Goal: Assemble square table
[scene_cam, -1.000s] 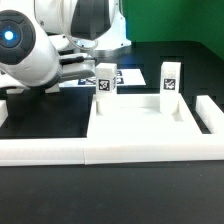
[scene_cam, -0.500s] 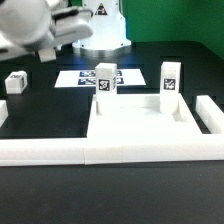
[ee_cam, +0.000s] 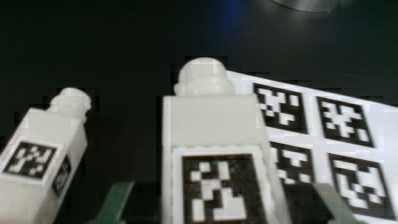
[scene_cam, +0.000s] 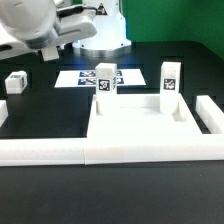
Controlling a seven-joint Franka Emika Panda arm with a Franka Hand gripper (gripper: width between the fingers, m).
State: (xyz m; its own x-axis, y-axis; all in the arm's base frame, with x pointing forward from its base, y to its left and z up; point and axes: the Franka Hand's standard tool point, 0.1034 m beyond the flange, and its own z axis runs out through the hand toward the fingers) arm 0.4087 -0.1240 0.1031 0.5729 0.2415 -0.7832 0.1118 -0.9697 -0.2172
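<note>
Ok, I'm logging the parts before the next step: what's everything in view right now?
square tabletop: 1, white, raised rim, middle of the exterior view.
leg blocks: 4 in the exterior view, white with black-and-white tags; two upright at the tabletop's far side, one apart at the exterior view's left, one in the tool. The wrist view shows two close up; I cannot tell which ones.
marker board: 1, white with black tags, flat on the table beyond the legs.
border wall: 1, white, low, along the near side.
table: 1, black.
arm: 1, white, exterior view's upper left.
tool: 1, partly closed, holding a leg block.
</note>
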